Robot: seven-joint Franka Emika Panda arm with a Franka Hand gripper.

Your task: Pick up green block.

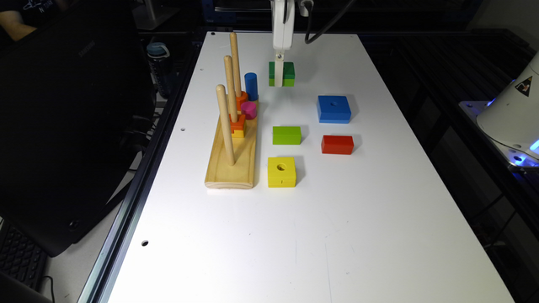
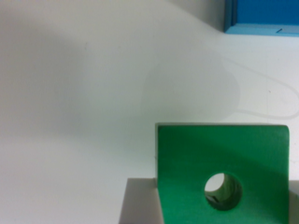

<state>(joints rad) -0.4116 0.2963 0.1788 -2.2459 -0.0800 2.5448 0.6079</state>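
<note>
Taking the exterior view as a clock face with the table's middle as its centre, the near half of the white table (image 1: 294, 235) is lying bare. Moving outward, the yellow block (image 1: 281, 172) with its round hole is sitting just above centre, with the solid lime-green block (image 1: 286, 135) beyond it and the red block (image 1: 337, 144) toward 1 o'clock. The wooden peg board (image 1: 233, 160) is stretching away at 11 o'clock, carrying orange and yellow pieces, a magenta cylinder (image 1: 249, 110) and a blue cylinder (image 1: 251, 85). The blue block (image 1: 334, 109) is lying farther out at 1 o'clock.

Farthest, near 12 o'clock, the green block (image 1: 287, 74) is sitting with the gripper (image 1: 278, 75) coming straight down from above onto it; one white finger is crossing its near face, so the block is lying directly at the gripper, not off to a side. In the wrist view the green block (image 2: 222, 172) is filling the close corner, dark top and hole facing the camera, a pale slab beside it. I cannot tell how wide the jaws are standing, nor whether they are gripping the block or whether it is off the table.

The block looks square, so no long axis matters. The room around it looks open: the blue cylinder is nearest at its 9 o'clock, the far table edge well behind. A straight lift looks unobstructed.
</note>
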